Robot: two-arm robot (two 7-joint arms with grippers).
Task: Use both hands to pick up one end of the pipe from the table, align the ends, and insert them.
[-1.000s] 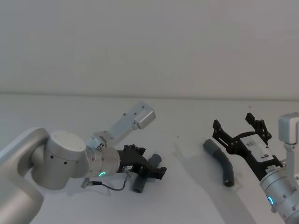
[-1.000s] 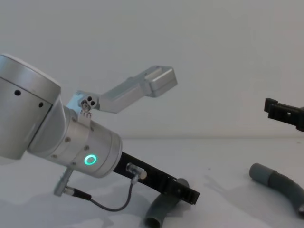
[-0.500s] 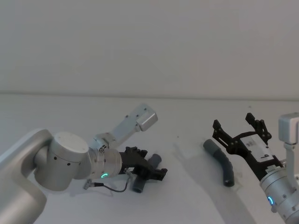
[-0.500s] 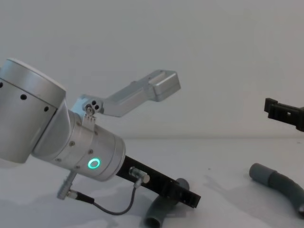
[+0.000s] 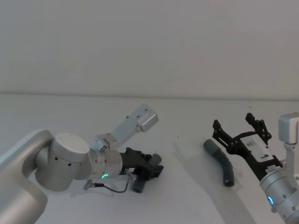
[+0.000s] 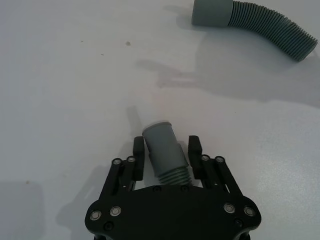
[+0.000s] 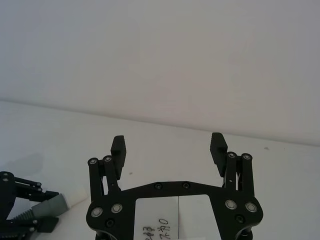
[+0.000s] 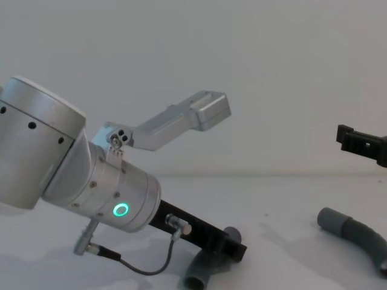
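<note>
The nearer pipe piece (image 6: 165, 152) is dark grey, with a smooth collar and a ribbed body behind it. It lies on the surface low and left of centre in the head view (image 5: 143, 181), with its open end showing at the chest view's bottom edge (image 8: 205, 266). The left hand (image 6: 166, 145) is around it, open. Its fingers (image 6: 138, 150) stand close on either side of the collar, and a thin gap shows on one side.

The second pipe piece (image 5: 220, 161) is curved and ribbed with the same smooth collar. It lies well apart at centre right, and at the upper right of the left wrist view (image 6: 260, 27). The right hand (image 5: 233, 122) is just beside it toward the right edge, with its fingers (image 7: 118, 145) spread wide and gripping nothing.

The surface (image 5: 187, 200) is plain matte white and meets a pale grey wall (image 5: 149, 46) along a straight line across the middle of the head view. Bare surface lies between the two pieces and toward the wall.
</note>
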